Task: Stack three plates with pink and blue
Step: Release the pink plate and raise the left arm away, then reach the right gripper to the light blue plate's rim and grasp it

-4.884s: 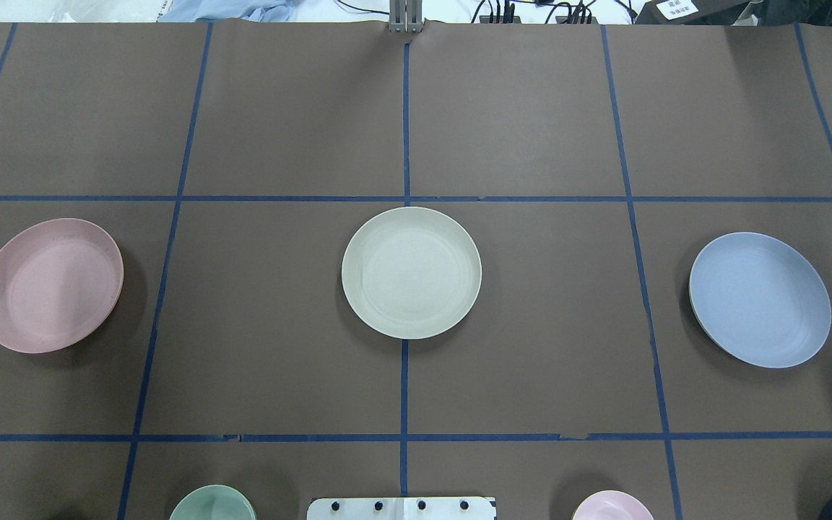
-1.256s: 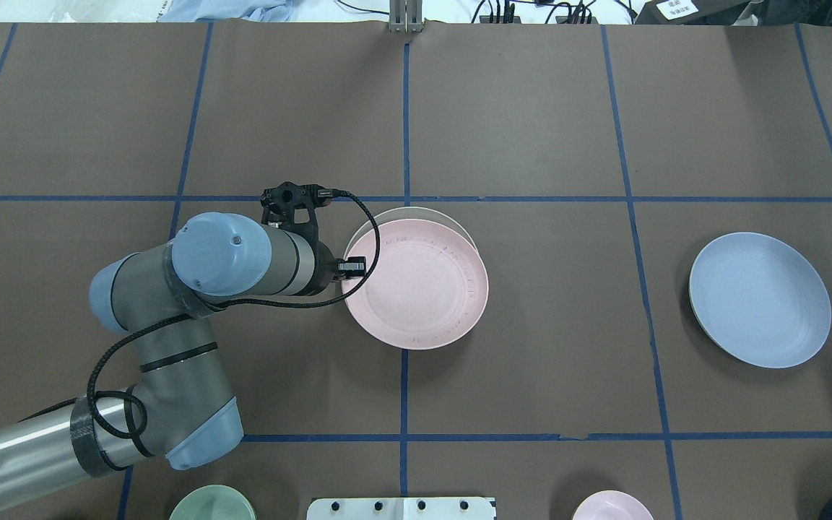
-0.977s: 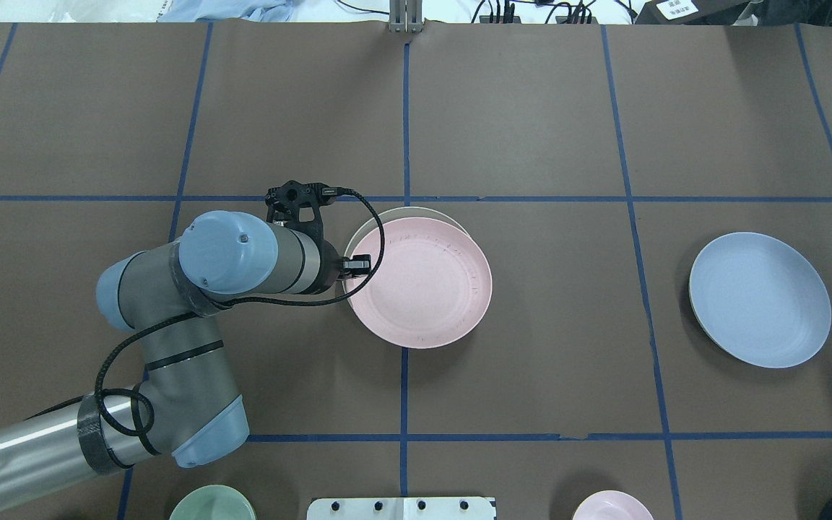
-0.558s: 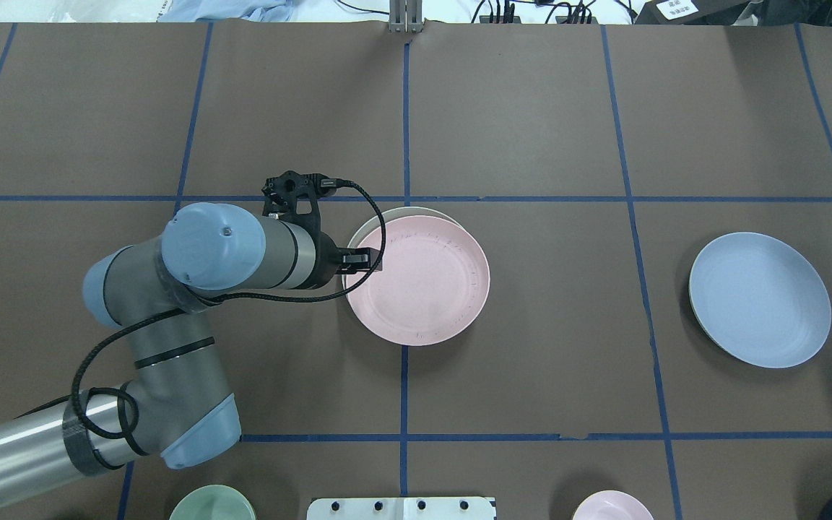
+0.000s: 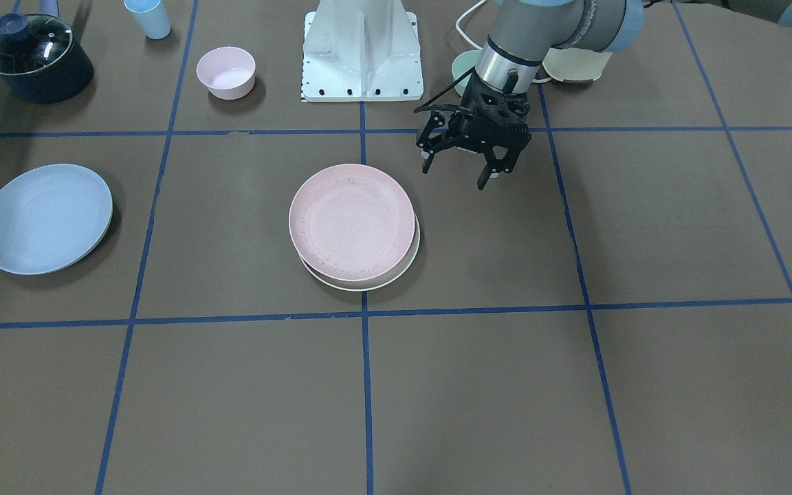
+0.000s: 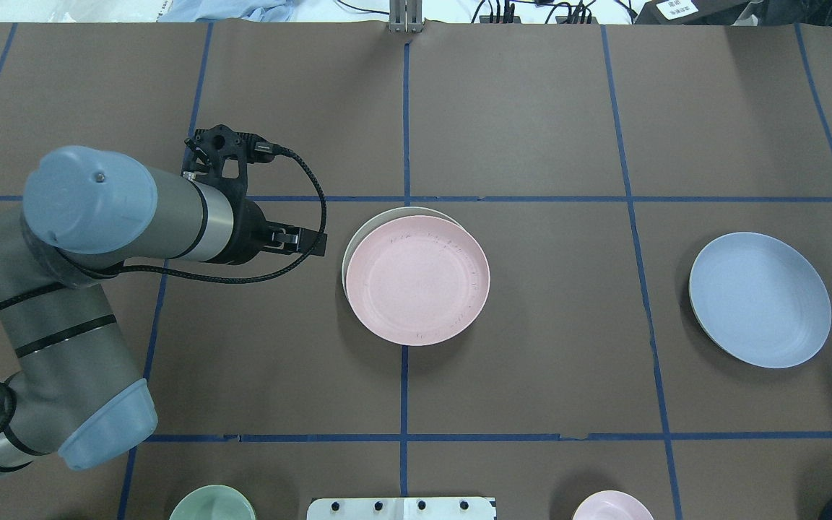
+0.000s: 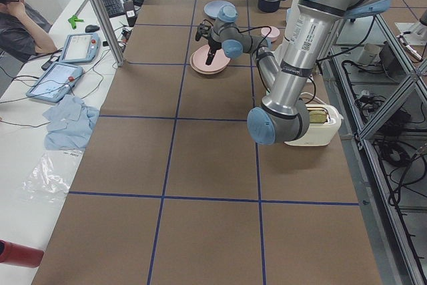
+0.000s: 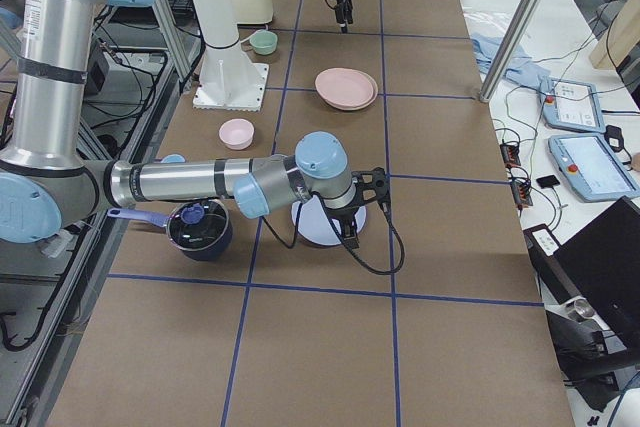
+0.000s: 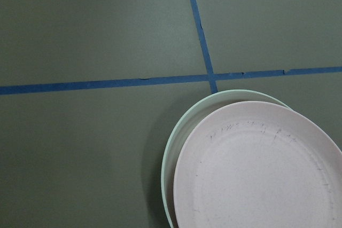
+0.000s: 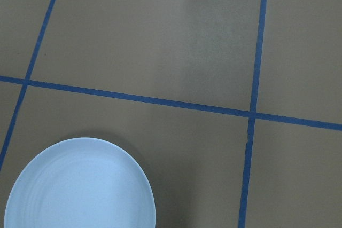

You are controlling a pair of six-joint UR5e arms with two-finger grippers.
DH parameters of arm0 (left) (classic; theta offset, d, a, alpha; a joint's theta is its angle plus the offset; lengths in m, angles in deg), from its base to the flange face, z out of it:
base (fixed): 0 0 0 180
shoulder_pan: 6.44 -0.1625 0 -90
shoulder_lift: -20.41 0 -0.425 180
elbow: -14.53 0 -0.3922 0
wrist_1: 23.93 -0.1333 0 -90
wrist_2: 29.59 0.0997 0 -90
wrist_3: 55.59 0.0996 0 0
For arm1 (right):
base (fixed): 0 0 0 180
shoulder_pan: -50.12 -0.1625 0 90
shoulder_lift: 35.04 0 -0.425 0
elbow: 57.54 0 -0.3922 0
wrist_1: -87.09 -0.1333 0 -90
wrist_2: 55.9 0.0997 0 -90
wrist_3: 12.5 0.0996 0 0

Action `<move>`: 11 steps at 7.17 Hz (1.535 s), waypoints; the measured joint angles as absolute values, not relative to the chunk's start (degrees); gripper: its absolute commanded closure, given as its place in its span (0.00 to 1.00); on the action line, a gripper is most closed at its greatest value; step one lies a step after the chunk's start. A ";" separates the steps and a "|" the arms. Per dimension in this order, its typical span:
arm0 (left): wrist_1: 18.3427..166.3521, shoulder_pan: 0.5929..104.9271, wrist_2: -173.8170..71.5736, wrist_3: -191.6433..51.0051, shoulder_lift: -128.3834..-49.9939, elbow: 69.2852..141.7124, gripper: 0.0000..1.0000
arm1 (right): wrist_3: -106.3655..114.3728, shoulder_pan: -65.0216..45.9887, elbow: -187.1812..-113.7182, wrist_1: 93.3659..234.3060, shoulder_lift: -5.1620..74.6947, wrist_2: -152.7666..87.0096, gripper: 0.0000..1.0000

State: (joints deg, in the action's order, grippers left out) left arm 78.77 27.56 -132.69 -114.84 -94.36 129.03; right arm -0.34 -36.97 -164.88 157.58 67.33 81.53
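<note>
The speckled pink plate [image 6: 417,280] lies on the pale cream-green plate [image 6: 380,217], shifted a little toward the robot, so the cream-green rim shows at the far left side. Both show in the front view, pink [image 5: 351,221] over cream-green [image 5: 396,275], and in the left wrist view [image 9: 256,169]. My left gripper [image 5: 454,174] is open and empty, raised and apart from the stack on its left side [image 6: 308,242]. The light blue plate [image 6: 760,300] lies alone at the right. My right gripper [image 8: 352,219] shows only in the exterior right view, by the blue plate; it is empty, but I cannot tell whether it is open or closed.
A dark lidded pot [image 5: 35,58], a light blue cup [image 5: 148,17], a small pink bowl [image 5: 226,72] and a small green bowl [image 6: 212,503] stand along the robot's edge, beside the white base plate [image 5: 363,48]. Blue tape lines grid the brown table.
The left gripper carried the pink plate from the far left onto the cream-green plate, let go of it, opened, and drew back left and up. The blue plate has not moved.
</note>
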 measured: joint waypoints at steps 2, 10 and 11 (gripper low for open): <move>78.26 31.74 -136.52 -106.40 -92.79 129.64 0.00 | 5.46 -33.72 -164.96 153.47 70.27 78.80 0.04; 78.62 56.66 -149.61 -63.93 -80.86 128.25 0.00 | 33.94 -10.17 -155.90 124.40 77.25 63.62 0.40; 78.76 56.70 -149.64 -63.92 -80.80 128.12 0.00 | 37.12 -7.72 -154.51 121.69 76.82 61.41 0.41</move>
